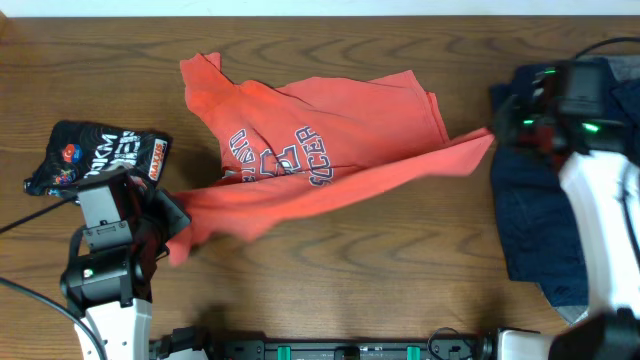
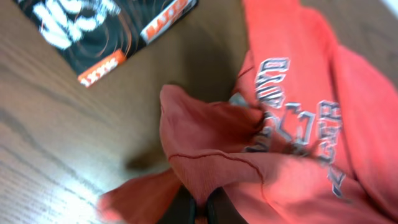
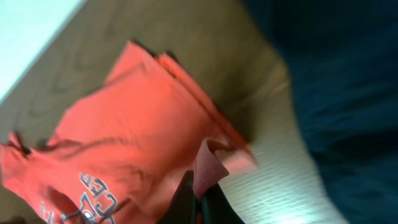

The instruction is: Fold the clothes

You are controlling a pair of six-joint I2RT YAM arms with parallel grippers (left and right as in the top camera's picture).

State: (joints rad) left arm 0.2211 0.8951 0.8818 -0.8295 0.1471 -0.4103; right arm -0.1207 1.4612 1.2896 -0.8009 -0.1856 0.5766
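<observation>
A wooden table (image 1: pixel 350 290) seen from above, with a coral-red T-shirt (image 1: pixel 340 120) lying rumpled across its middle. White and navy lettering (image 1: pixel 280 155) showed on the chest, partly hidden by folds. One long edge of the shirt ran as a slanting band from the near left toward the far right, each end held by a robot arm. The left gripper (image 1: pixel 168 215) was at the near-left end; in its wrist view the two dark fingertips (image 2: pixel 217 208) were pressed together on a bunched fold of red cloth. The right gripper (image 1: pixel 497 135) was at the far-right end of the band; its wrist view showed the fingers (image 3: pixel 185 198) closed on a small upturned corner of the same shirt. A small black shirt (image 1: pixel 95 155) with white and orange print lay on the table to the left, near the left arm and apart from the red shirt. Dark navy garments (image 1: pixel 540 220) lay at the right edge, under the right arm.
</observation>
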